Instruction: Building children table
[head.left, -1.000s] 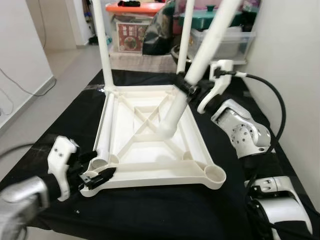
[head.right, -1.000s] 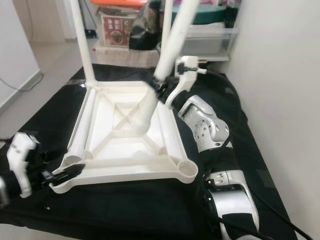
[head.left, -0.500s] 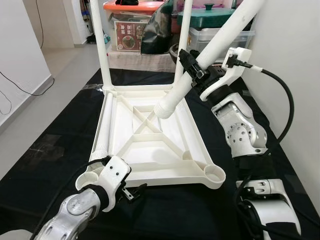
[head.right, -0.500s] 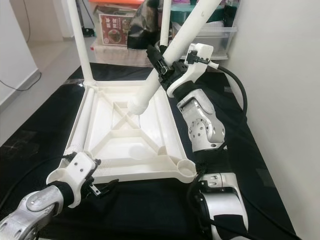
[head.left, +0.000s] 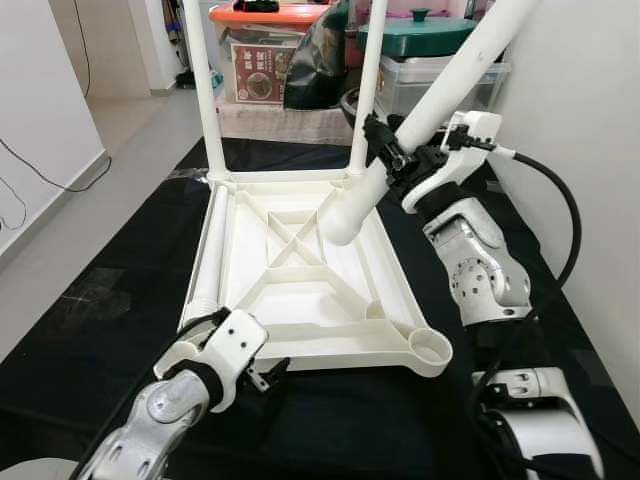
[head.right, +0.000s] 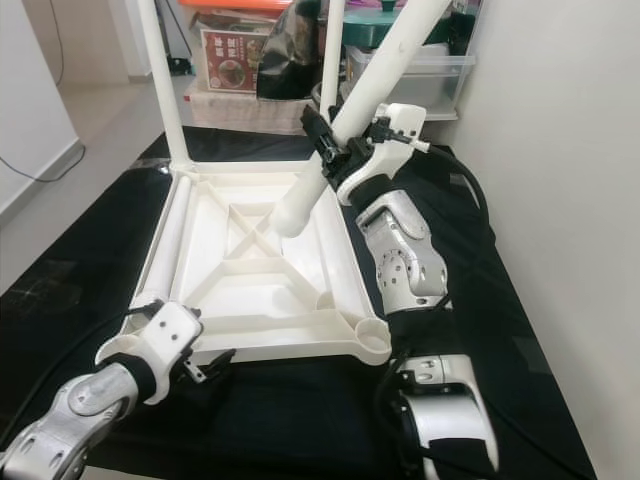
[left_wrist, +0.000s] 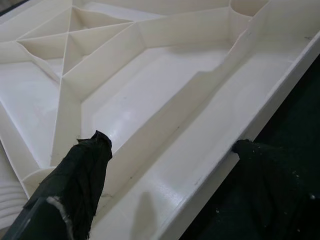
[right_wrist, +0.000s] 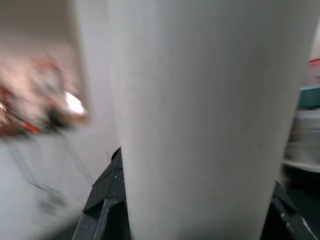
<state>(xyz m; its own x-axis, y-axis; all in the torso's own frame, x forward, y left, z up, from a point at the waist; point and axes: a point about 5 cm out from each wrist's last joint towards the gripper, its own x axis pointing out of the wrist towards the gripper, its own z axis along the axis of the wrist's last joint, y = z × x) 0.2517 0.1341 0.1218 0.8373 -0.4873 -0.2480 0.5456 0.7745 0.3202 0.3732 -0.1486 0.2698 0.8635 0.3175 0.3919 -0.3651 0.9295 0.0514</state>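
We were partway through fitting legs to the upturned white table top (head.left: 300, 290), which lay on the black cloth (head.left: 120, 300) covering the work table. Two legs (head.left: 200, 90) already stood upright in the far corner sockets, a third leg (head.left: 207, 255) lay flat along the left inner edge of the top, and the near right socket (head.left: 430, 347) sat open and unfilled. Our right gripper (head.left: 392, 160) was pinched around the fourth leg (head.left: 420, 120), its black fingers seen either side of the white tube in the right wrist view, holding it slanted with the lower end hanging over the middle of the top, apart from the ribs below and well short of the open socket. Our left gripper (left_wrist: 170, 165) hung at the near left corner of the top with its fingers (left_wrist: 85, 175) spread, one over the inside of the rim and the other outside on the cloth, gripping nothing that we could make out. We judged the step in hand to be carrying the held leg to an empty socket. The next move would call for tilting that leg upright, bringing its lower end towards the near right corner, and pressing down squarely while the left gripper steadied the top.
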